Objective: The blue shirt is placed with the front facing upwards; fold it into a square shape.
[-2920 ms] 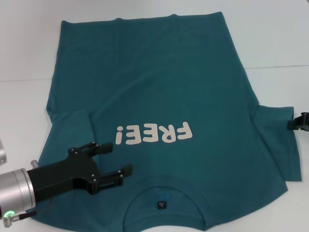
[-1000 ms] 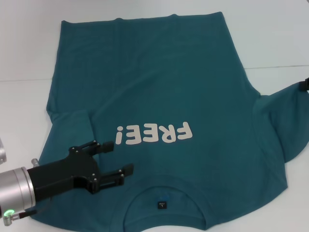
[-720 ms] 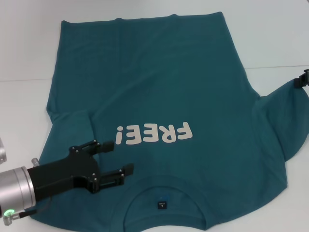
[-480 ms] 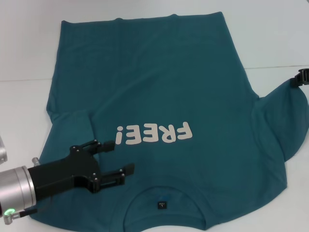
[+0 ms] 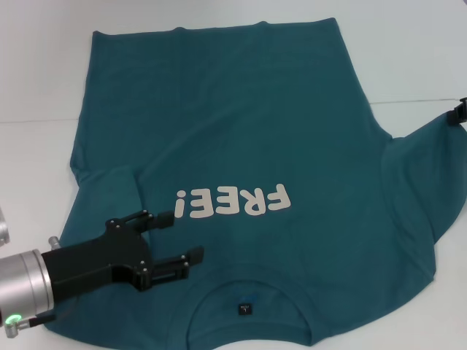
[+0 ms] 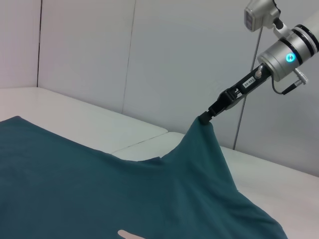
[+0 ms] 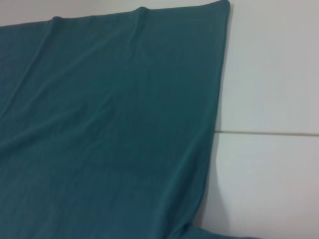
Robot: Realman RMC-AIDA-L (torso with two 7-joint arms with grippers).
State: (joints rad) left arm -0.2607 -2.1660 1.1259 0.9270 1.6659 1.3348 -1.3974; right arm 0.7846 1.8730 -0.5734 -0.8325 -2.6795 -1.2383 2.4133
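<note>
The blue shirt (image 5: 241, 131) lies front up on the white table, its "FREE!" print (image 5: 233, 202) in the middle and its collar (image 5: 246, 310) at the near edge. Its left sleeve (image 5: 109, 191) is folded in over the body. Above the left shoulder area hovers my left gripper (image 5: 182, 235), open and holding nothing. At the far right edge my right gripper (image 5: 460, 111) is shut on the tip of the right sleeve (image 5: 430, 171) and holds it raised off the table. In the left wrist view that gripper (image 6: 206, 117) pinches a peak of the shirt (image 6: 75, 184). The right wrist view shows only the shirt's hem part (image 7: 109, 124).
The white table (image 5: 44, 73) surrounds the shirt, with a seam line (image 5: 416, 100) across it on the right. A pale wall (image 6: 149, 59) stands behind the table.
My right gripper has lifted the right sleeve off the table and carried it up and away from the near edge. The left arm has not moved.
</note>
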